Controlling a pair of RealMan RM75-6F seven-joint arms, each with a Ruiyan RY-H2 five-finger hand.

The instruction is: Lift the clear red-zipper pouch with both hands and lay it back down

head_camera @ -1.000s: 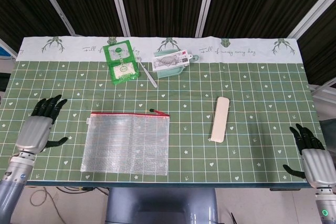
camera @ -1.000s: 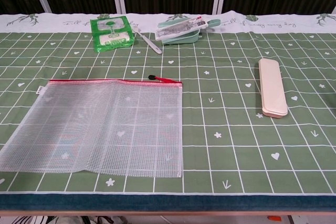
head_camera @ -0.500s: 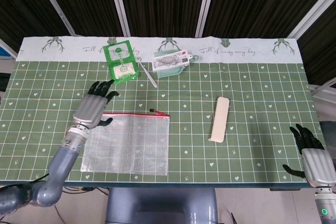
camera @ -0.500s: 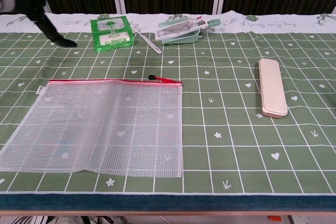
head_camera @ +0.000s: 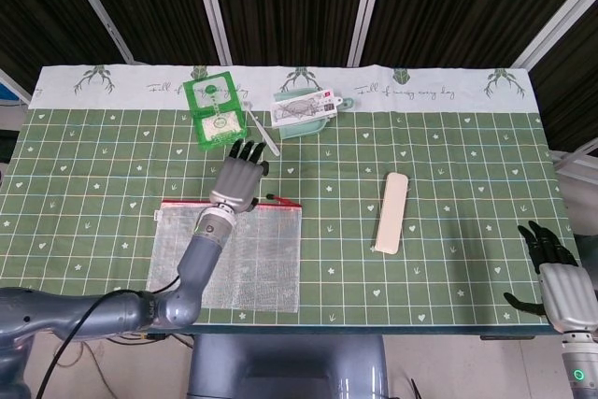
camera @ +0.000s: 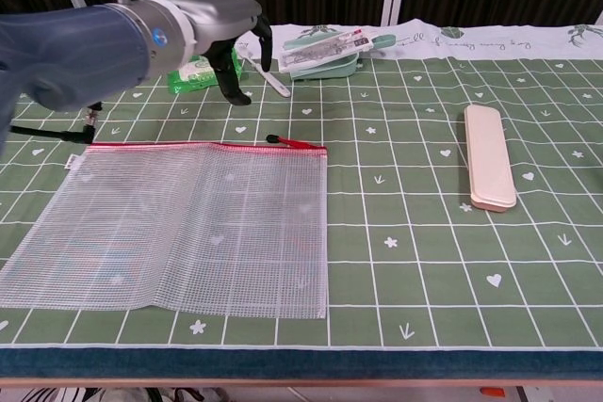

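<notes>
The clear red-zipper pouch [head_camera: 224, 254] lies flat on the green cloth at the front left, also seen in the chest view as the pouch [camera: 179, 223]. Its red zipper pull [camera: 292, 142] sticks out at the top right corner. My left hand [head_camera: 238, 178] hovers over the pouch's zipper edge with fingers spread, holding nothing. The chest view shows the left hand [camera: 226, 35] raised above the table behind the pouch. My right hand [head_camera: 551, 273] hovers open at the table's front right corner, far from the pouch.
A cream case [head_camera: 392, 213] lies right of the pouch. At the back sit a green packet [head_camera: 215, 111], a white stick [head_camera: 264, 135] and a teal tray [head_camera: 304, 111] holding a card. The table's front edge runs just below the pouch.
My left hand swung from the table's left edge rightward and now hangs over the pouch's zipper edge. The right hand and the pouch have not moved.
</notes>
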